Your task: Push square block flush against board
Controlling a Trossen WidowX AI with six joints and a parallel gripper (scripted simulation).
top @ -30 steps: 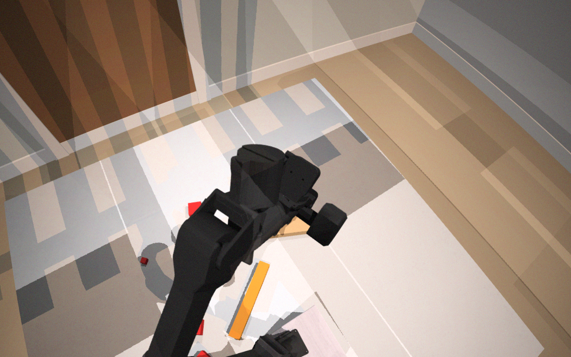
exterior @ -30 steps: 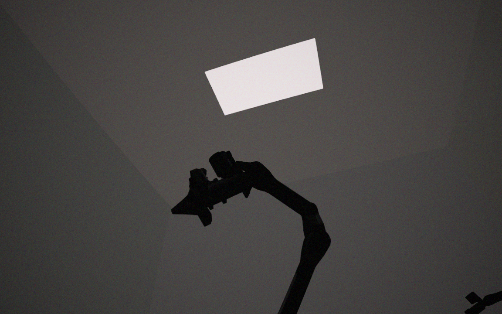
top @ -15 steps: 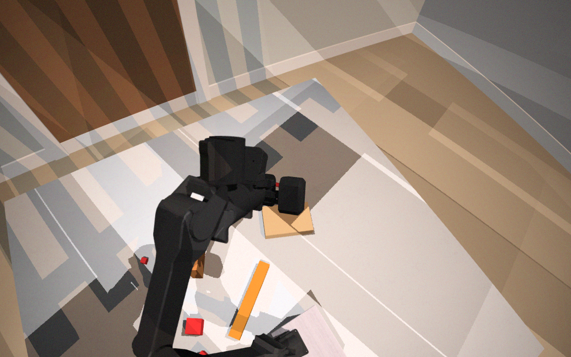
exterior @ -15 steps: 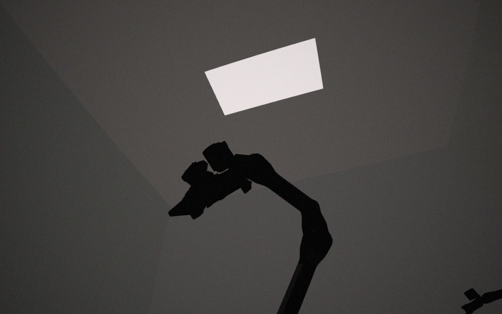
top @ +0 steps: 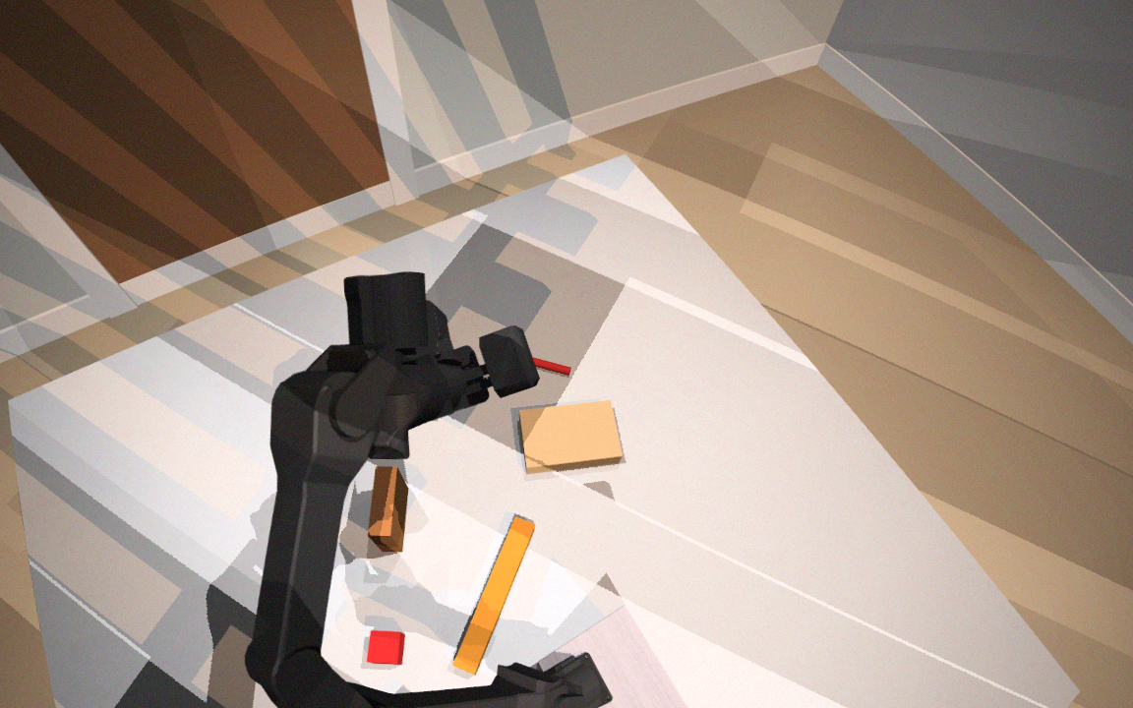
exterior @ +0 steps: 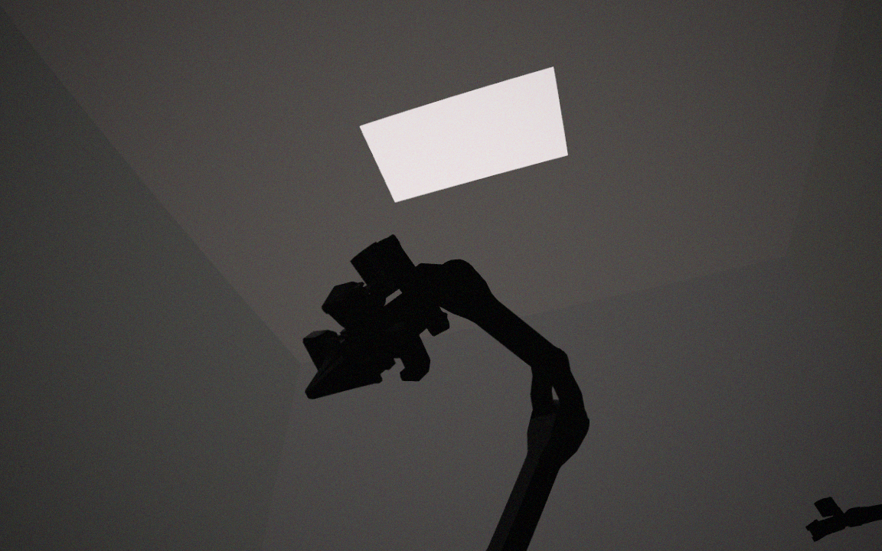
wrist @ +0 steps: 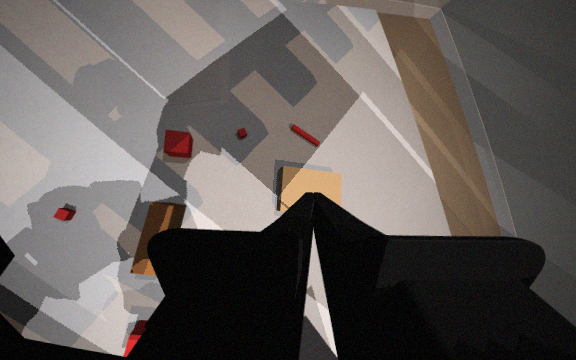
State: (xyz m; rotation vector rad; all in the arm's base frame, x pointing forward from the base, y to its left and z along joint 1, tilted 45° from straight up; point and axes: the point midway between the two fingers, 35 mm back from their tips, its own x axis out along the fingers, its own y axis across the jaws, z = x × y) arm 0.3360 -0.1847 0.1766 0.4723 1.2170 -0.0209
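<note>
The square block (top: 570, 436) (wrist: 318, 181) is a flat tan square lying near the middle of the table (top: 773, 457). The board (top: 493, 594), a long thin orange strip, lies apart from it toward the front, pointing roughly at the block; my fingers hide it in the wrist view. My gripper (wrist: 312, 199) (exterior: 308, 392) is shut on nothing and hangs well above the table. In the wrist view its tips line up with the near edge of the square block. In the top view the gripper shows at the arm's end.
A brown oblong block (top: 387, 507) lies left of the board. Red pieces are scattered about: a thin stick (top: 551, 364) (wrist: 305, 135), a cube (top: 386, 647) by the board's near end, and cubes (wrist: 178, 143) (wrist: 241, 133) (wrist: 64, 214) farther left. A second arm (top: 553, 682) rests at the front edge.
</note>
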